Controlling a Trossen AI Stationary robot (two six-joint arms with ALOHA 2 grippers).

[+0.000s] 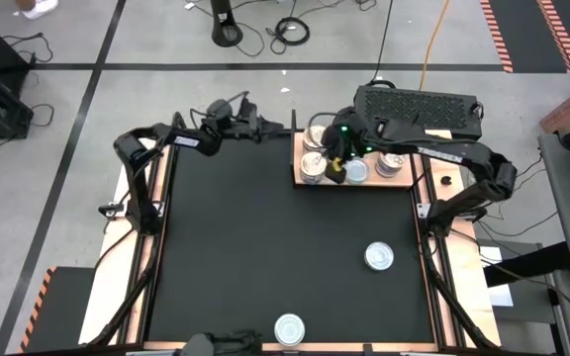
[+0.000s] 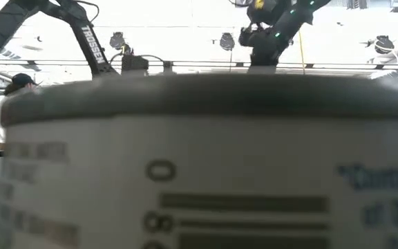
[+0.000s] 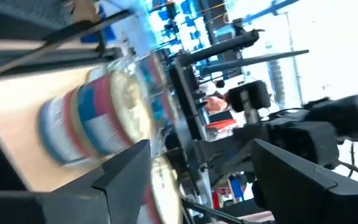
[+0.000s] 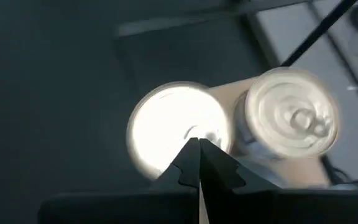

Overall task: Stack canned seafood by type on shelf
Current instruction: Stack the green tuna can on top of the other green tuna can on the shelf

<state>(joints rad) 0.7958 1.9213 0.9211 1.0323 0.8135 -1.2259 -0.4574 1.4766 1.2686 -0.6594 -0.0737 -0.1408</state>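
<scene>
Most of the canned seafood (image 1: 315,166) already sits in short stacks on the shelf (image 1: 401,181), the wooden board at the far edge of the surface (image 1: 265,247) toward its right corner. Two tins remain loose: one tin (image 1: 379,257) near the right edge, another tin (image 1: 289,328) at the near edge. The right end effector (image 1: 336,170), fingers pressed together and empty, hovers over the stacks, nearer both. The left end effector (image 1: 287,126), spread wide and empty, moves quickly beside the shelf's left end.
</scene>
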